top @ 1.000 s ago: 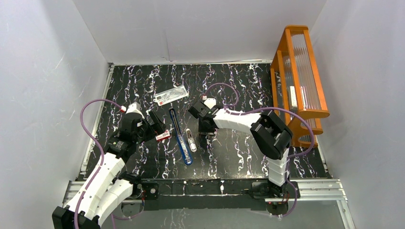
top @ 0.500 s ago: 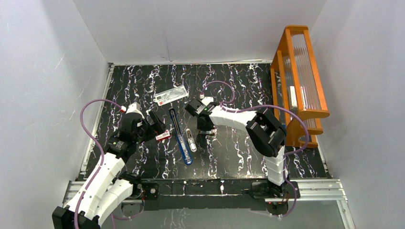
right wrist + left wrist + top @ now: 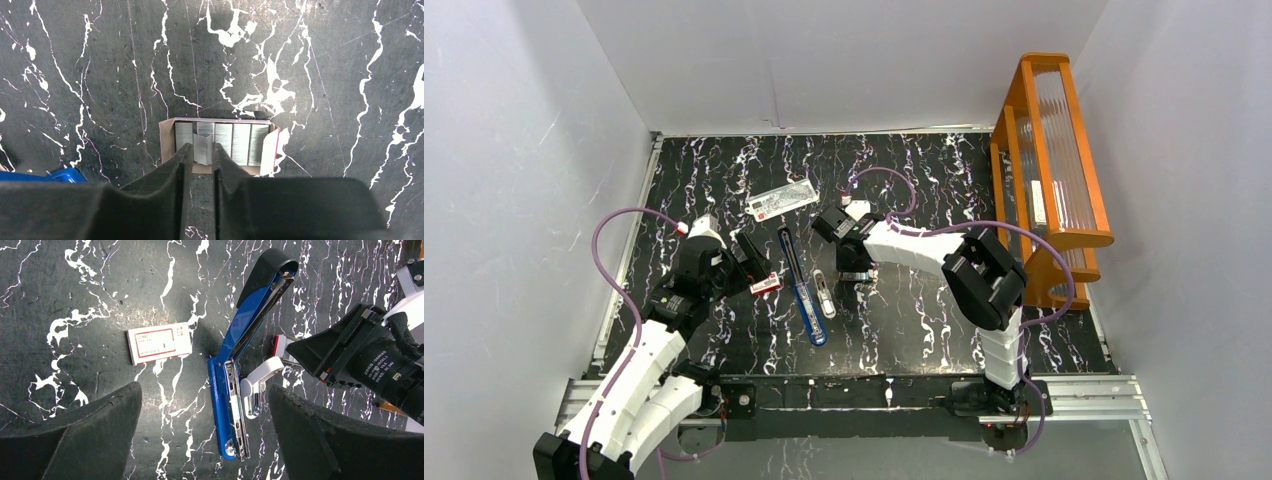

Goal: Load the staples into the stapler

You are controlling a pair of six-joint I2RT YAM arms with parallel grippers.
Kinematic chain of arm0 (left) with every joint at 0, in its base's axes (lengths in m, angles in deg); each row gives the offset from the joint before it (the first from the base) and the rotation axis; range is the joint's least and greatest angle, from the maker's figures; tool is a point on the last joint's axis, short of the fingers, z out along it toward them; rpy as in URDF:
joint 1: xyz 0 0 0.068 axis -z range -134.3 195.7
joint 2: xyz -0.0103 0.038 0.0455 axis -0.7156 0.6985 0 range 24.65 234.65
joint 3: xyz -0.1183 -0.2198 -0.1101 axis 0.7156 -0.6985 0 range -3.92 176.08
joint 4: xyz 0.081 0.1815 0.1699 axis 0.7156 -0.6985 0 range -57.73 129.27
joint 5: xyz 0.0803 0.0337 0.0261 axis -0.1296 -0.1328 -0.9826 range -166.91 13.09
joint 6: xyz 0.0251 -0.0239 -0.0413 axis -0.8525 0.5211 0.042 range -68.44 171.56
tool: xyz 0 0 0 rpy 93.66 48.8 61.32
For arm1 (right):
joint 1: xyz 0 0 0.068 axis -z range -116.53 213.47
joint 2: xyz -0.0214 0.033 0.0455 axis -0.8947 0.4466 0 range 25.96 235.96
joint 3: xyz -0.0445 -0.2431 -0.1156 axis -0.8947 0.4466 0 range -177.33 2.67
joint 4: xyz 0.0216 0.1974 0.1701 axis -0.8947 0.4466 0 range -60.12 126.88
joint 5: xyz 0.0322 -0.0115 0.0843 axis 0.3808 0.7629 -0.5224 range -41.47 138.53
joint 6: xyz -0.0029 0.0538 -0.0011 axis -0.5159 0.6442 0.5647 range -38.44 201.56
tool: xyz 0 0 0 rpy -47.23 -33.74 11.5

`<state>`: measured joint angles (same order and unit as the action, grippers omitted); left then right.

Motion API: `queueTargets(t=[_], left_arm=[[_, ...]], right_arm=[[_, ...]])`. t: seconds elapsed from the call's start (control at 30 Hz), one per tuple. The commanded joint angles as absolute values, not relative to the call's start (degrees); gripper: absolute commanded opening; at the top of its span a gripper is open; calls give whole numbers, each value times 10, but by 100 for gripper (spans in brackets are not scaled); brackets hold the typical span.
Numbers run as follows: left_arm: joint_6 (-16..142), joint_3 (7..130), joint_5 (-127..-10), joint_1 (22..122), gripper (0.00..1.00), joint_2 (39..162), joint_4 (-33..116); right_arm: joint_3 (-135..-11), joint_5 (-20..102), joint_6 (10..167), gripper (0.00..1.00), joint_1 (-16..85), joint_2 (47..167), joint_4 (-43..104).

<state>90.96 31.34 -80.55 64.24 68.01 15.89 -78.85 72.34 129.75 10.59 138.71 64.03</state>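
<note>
White lettering on the black wrist motor [image 3: 382,362] reads "DAMIAO"; the lines beneath it are too small to read. Print on the staple box [image 3: 159,342] is blurred.

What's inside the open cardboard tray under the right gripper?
Silvery staples lie in side-by-side rows in the tray. One strip stands raised, between the right gripper's parted fingers, which cover the tray's near edge, so anything there is hidden.

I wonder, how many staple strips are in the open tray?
5: four staple strips lie in the cardboard tray, flanking the fifth strip, between the right end effector's parted fingers. More may lie underneath.
</note>
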Motion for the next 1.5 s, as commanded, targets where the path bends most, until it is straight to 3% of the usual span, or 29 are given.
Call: queueTargets(t=[0.0, 0.13, 0.3, 0.77, 1.07, 1.47], left_arm=[[903, 310, -815, 643, 94, 675, 160], [904, 310, -814, 643, 94, 676, 160], [902, 311, -809, 643, 94, 676, 161], [897, 311, -793, 643, 94, 682, 167], [898, 314, -785, 643, 94, 693, 168], [897, 314, -781, 644, 94, 697, 170]], right_arm=[[-781, 726, 1279, 34, 107, 1356, 624], [-779, 721, 1260, 40, 107, 1359, 616], [-787, 717, 1242, 42, 107, 1363, 617], [-754, 678, 1137, 36, 173, 1333, 542], [-788, 647, 1071, 33, 190, 1386, 572], [-728, 577, 1073, 32, 189, 1351, 619]])
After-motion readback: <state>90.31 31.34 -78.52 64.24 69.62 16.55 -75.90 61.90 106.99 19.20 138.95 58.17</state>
